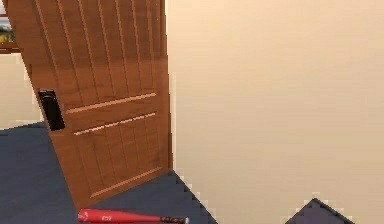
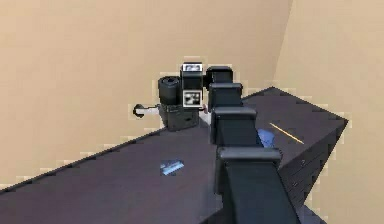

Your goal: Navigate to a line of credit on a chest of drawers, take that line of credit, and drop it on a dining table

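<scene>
Forward view, nearest first: a red baseball bat (image 1: 125, 216) is being shown lying on the dark blue floor (image 1: 30, 170) at the bottom edge. A dark corner of furniture (image 1: 320, 212) is being cut off by the same edge toward the view's right. Beyond the bat, a brown panelled wooden door (image 1: 110, 70) is being seen standing ajar, with a black handle plate (image 1: 50, 108) on its left side. A plain beige wall (image 1: 280, 90) is being seen behind and to the right of it.

Arm side view, nearest first: the arm (image 2: 245, 170) is being seen as a dark square bar rising from the bottom edge over the top of a long dark chest (image 2: 100, 185).
- Task's thing: a small flat bluish card (image 2: 172, 168) is being seen lying on the chest top, left of the arm, nearer than the gripper and well apart from it.
- Just right of the arm, a bluish-white blob (image 2: 266, 137) is being noted on the top, too small to name; a thin yellow stick (image 2: 288, 133) is lying beside it.
- Farther out, two white marked squares (image 2: 190, 97) are being seen at the arm's end.
- The gripper (image 2: 140, 110) is being seen left of them, over the chest's far edge. Nothing is being held: only bare wall (image 2: 80, 60) and chest top are lying behind its thin fingers (image 2: 148, 108). How wide the fingers are set cannot be told.
</scene>
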